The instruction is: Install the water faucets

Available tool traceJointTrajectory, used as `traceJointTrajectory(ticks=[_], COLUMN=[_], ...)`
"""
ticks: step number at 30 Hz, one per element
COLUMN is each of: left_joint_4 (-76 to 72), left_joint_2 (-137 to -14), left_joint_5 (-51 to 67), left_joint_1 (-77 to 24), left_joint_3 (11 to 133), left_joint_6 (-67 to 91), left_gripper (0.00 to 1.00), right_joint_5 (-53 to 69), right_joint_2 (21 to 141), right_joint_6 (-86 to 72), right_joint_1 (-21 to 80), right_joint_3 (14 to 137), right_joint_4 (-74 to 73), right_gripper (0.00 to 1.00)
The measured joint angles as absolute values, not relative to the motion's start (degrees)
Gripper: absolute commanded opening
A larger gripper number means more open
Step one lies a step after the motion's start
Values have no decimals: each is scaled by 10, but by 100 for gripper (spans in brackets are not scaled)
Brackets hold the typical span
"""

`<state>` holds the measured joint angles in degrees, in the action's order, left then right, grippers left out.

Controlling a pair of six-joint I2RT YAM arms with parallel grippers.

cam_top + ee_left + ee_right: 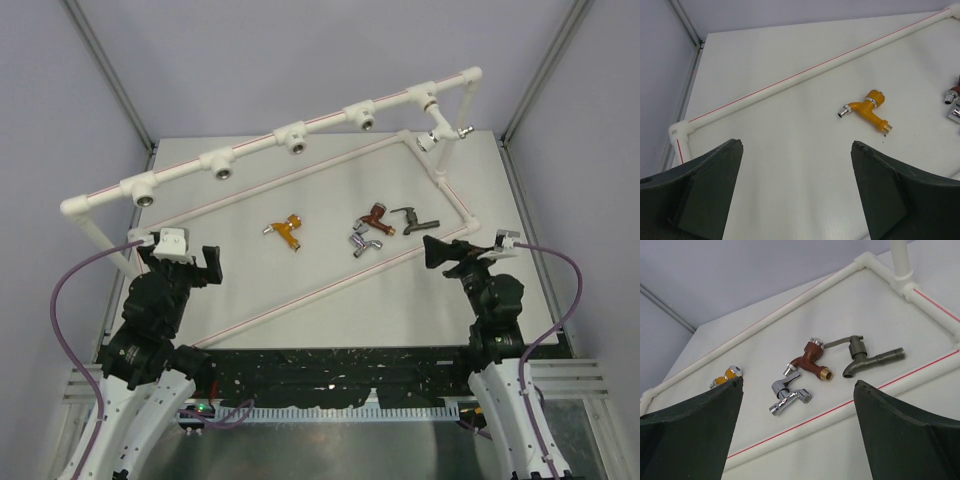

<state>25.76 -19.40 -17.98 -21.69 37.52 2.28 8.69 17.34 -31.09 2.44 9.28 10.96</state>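
Observation:
Four faucets lie loose on the white table inside the pipe frame: orange-gold (289, 231), copper-brown (373, 215), shiny chrome (362, 243) and dark bronze-grey (413, 219). A white faucet (440, 128) appears mounted at the rightmost tee of the raised rail. My left gripper (178, 262) is open and empty at the near left; its view shows the orange faucet (867, 107) ahead to the right. My right gripper (450, 255) is open and empty at the near right, just outside the frame's near pipe; the copper (812, 360), chrome (787, 395) and dark (865, 357) faucets lie beyond it.
The white pipe frame's raised rail (260, 148) carries several tee sockets with metal-ringed holes, such as one at the far left (145, 195). The frame's base pipes with red stripes (300, 300) lie flat on the table. Metal enclosure posts stand at the back corners.

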Motion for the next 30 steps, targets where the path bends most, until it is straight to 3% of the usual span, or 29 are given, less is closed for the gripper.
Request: traceJointTrajectory(ticks=[14, 24, 30], left_joint_4=[257, 256, 255], left_joint_2=[-187, -180, -176], left_joint_5=[-176, -173, -173], left_joint_1=[-217, -220, -221], left_joint_3=[375, 375, 375], left_joint_6=[23, 23, 23], left_gripper=[94, 94, 94], right_joint_5=[71, -72, -133], right_joint_2=[384, 517, 607], right_joint_6=[216, 688, 835], right_joint_1=[32, 159, 182], right_joint_3=[532, 600, 600], right_joint_4=[-2, -44, -6], right_gripper=[95, 95, 95])
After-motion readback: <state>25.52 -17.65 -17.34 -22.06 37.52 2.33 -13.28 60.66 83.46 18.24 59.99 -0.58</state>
